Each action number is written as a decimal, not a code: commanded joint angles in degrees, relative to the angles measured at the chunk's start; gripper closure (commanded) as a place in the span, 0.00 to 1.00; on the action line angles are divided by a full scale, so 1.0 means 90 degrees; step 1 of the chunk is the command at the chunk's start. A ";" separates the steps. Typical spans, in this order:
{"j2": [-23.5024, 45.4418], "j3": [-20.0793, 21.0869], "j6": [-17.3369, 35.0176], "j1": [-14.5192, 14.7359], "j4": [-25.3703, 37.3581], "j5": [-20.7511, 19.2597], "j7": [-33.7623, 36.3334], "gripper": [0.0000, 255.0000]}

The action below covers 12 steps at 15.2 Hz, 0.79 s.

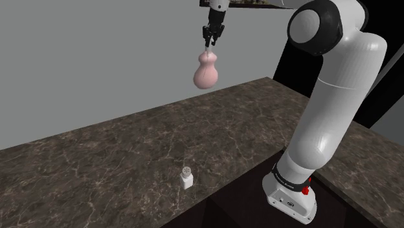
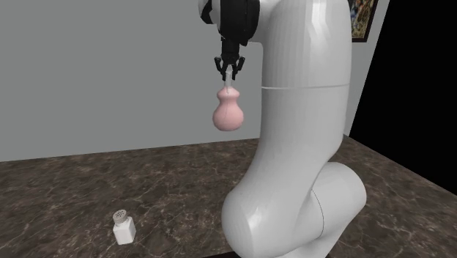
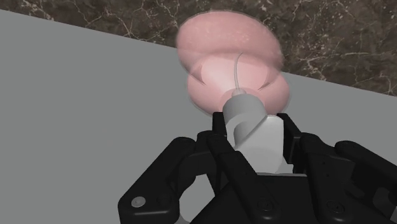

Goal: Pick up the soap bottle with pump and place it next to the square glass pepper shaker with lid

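A pink, gourd-shaped soap bottle (image 1: 206, 71) with a pale grey pump hangs high above the dark marble counter (image 1: 129, 149). My black gripper (image 1: 210, 43) is shut on its pump, holding the bottle upright in the air. In the second exterior view the bottle (image 2: 227, 111) dangles below the gripper (image 2: 229, 73), in front of the grey wall. In the wrist view the fingers (image 3: 191, 159) clasp the grey pump (image 3: 245, 118), with the pink body (image 3: 229, 57) beyond it. The small white square pepper shaker (image 1: 186, 177) with a perforated lid stands near the counter's front edge, far below; it is also seen in the second exterior view (image 2: 124, 228).
The counter's front edge (image 1: 213, 194) drops off just beside the shaker in the shoulder view. A plain grey wall (image 1: 97, 58) backs the counter. A black area (image 2: 417, 88) lies past the wall's end. The arm's white base (image 1: 291, 194) stands at the lower right.
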 commanded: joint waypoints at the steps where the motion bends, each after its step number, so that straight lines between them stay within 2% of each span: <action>1: 0.0033 -0.0004 -0.0178 -0.0009 0.0219 0.0010 0.0001 1.00; 10: 0.0361 -0.0029 -0.1096 -0.0094 0.1452 0.0106 -0.0014 1.00; 12: 0.0136 0.0001 -0.1112 -0.0010 0.1255 0.0027 0.0080 1.00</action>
